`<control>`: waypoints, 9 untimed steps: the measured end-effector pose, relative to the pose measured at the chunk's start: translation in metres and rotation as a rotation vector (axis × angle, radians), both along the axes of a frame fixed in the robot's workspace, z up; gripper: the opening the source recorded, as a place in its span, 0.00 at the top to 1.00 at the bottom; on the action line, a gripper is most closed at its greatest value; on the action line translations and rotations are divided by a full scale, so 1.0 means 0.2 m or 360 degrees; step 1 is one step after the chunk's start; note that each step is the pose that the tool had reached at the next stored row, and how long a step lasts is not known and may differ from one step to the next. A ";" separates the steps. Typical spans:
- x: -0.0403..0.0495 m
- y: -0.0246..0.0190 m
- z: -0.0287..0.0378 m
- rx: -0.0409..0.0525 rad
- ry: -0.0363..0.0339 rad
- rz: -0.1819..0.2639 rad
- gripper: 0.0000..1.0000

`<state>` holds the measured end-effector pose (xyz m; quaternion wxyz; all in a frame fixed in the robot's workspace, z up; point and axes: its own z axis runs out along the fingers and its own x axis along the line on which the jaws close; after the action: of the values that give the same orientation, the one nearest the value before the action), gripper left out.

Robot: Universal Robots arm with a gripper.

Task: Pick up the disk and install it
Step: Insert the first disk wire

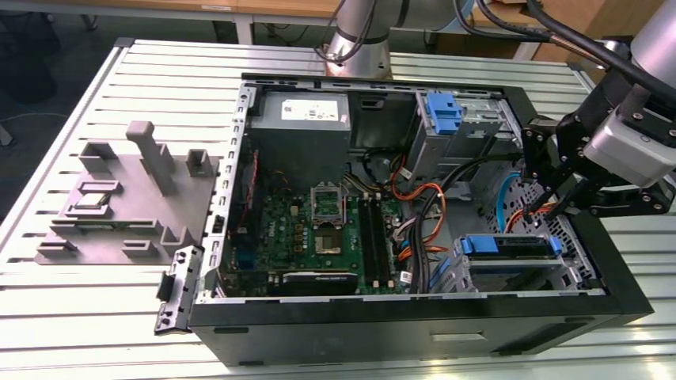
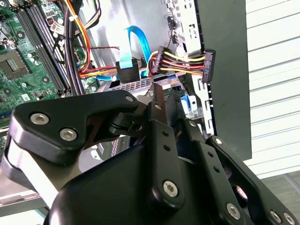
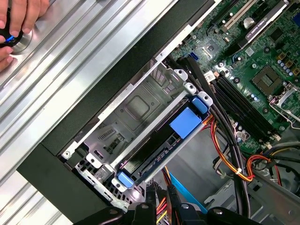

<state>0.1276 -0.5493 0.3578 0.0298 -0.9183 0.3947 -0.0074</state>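
The disk in its blue carrier lies inside the metal drive cage at the corner of the open computer case on the exterior view's right. In the first wrist view the disk shows edge-on in the cage, with blue tabs at both ends. My gripper hangs just above and behind that cage, among the orange and blue cables. Its fingertips stand a little apart with nothing between them, so the gripper is open and off the disk. In the second wrist view the gripper points at cable plugs.
A second blue caddy sits in the far bay next to the grey power supply. The motherboard covers part of the case floor. A grey fixture stands on the table at the exterior view's left. A hand rests on the table outside the case.
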 end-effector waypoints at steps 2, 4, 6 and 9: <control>0.000 0.000 0.000 0.0000 0.0000 0.0000 0.76; 0.000 0.000 0.000 0.0000 -0.0001 0.0002 0.76; 0.000 0.000 0.000 0.0000 -0.0005 0.0035 0.76; 0.000 0.000 0.000 -0.0001 -0.0030 0.0088 0.76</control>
<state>0.1275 -0.5493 0.3577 0.0336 -0.9287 0.3690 -0.0152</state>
